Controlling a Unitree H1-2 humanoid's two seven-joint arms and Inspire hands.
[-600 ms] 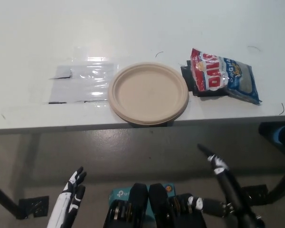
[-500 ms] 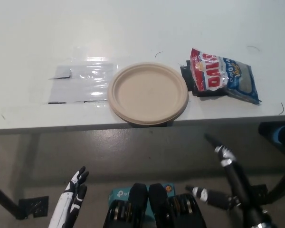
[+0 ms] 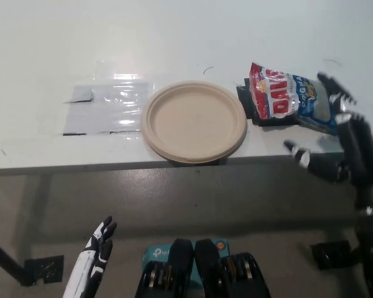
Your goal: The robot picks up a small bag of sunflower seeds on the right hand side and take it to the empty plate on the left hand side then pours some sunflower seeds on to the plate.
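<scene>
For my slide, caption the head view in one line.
Open black right hand reaching toward the sunflower seed bag beside the empty plate.

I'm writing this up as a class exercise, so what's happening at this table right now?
The robot's black right hand is open at the table's right edge, beside the bag of sunflower seeds, not gripping it. The bag lies flat just right of the empty plate. The white left hand rests low, below the table, open. Nothing is poured yet.
</scene>
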